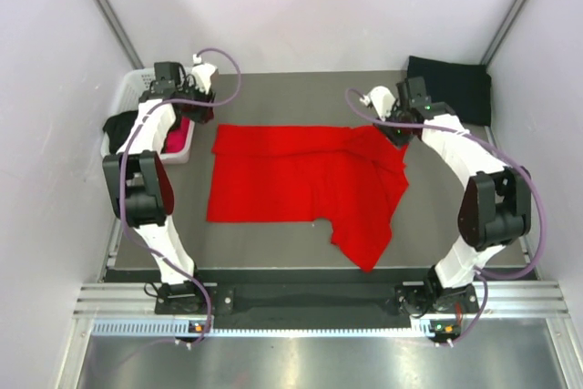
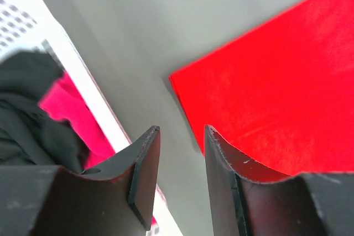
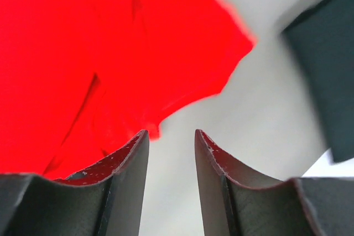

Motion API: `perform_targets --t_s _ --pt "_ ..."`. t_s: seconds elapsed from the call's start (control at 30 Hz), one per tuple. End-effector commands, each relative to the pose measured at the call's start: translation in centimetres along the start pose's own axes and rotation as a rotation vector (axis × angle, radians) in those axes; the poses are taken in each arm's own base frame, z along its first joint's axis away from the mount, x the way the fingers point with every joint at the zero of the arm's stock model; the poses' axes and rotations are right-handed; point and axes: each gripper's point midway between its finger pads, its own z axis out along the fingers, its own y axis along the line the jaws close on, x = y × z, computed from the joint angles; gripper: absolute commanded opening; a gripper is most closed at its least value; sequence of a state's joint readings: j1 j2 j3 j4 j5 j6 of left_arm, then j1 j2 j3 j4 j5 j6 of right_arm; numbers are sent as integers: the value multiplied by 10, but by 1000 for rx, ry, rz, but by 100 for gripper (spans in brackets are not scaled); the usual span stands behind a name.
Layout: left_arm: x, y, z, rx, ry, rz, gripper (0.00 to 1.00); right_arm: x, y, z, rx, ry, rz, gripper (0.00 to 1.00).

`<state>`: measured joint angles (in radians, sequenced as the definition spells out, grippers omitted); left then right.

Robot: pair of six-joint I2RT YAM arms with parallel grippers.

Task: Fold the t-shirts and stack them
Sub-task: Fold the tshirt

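A large bright red t-shirt (image 1: 301, 179) lies spread on the grey table, its right part folded over and hanging toward the near edge. My left gripper (image 1: 200, 114) hovers open just off the shirt's far left corner (image 2: 276, 81), with bare table between its fingers (image 2: 181, 131). At the shirt's far right corner (image 3: 83, 53) my right gripper (image 1: 393, 129) also stands open and holds nothing (image 3: 171, 134). A folded black t-shirt (image 1: 451, 88) rests at the back right, and its edge shows in the right wrist view (image 3: 326, 70).
A white lattice basket (image 1: 127, 88) stands at the back left, holding a black shirt (image 2: 27, 114) and a pink shirt (image 2: 77, 114). Its white rim (image 2: 94, 98) runs close beside my left fingers. Walls close in the table on three sides.
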<state>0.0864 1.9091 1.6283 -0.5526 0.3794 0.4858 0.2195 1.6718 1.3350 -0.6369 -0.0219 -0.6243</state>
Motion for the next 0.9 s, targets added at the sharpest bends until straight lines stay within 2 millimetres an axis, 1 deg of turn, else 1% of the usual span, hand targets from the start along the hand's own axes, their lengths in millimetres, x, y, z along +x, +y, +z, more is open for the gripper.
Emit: perform_targets --t_s 0.0,0.03,0.07,0.1,0.13,0.17,0.2,0.23,0.27,0.3,0.33,0.4,0.43,0.5,0.67,0.87 --pt "-36 1 -4 21 -96 -9 43 -38 -10 -5 -36 -106 2 39" --pt "-32 -5 4 40 -64 -23 42 -46 2 3 -131 -119 -1 39" --pt "-29 -8 18 64 -42 -31 38 -49 9 7 -188 -126 -21 39" --pt "-27 -15 25 90 -32 -33 36 -47 20 9 -259 -107 -25 39" --pt "-26 -20 30 101 -31 -35 34 -59 25 17 -322 -135 -29 39" --pt "-22 -24 38 108 -20 -43 29 -62 29 20 -360 -139 -30 40" --pt "-21 -30 43 115 -14 -43 28 -62 35 21 -404 -122 -28 40" --pt "-18 -33 48 120 -1 -47 26 -71 33 33 -428 -131 -25 40" --pt "-13 -35 54 126 9 -54 23 -73 32 37 -437 -127 -13 40" --pt "-10 -37 57 134 13 -63 16 -75 32 41 -446 -122 -11 40" --pt "-7 -39 61 138 19 -76 11 -78 29 51 -442 -116 -4 40" --pt "4 -42 69 152 38 -93 3 -78 26 60 -437 -105 0 40" --pt "9 -42 73 154 50 -102 0 -77 24 68 -434 -92 -2 40" --pt "13 -43 77 155 58 -104 0 -73 24 76 -430 -73 -2 40" --pt "25 -46 82 160 84 -116 0 -71 23 87 -425 -59 -4 41" --pt "28 -46 81 159 89 -121 0 -72 28 97 -433 -54 0 41"
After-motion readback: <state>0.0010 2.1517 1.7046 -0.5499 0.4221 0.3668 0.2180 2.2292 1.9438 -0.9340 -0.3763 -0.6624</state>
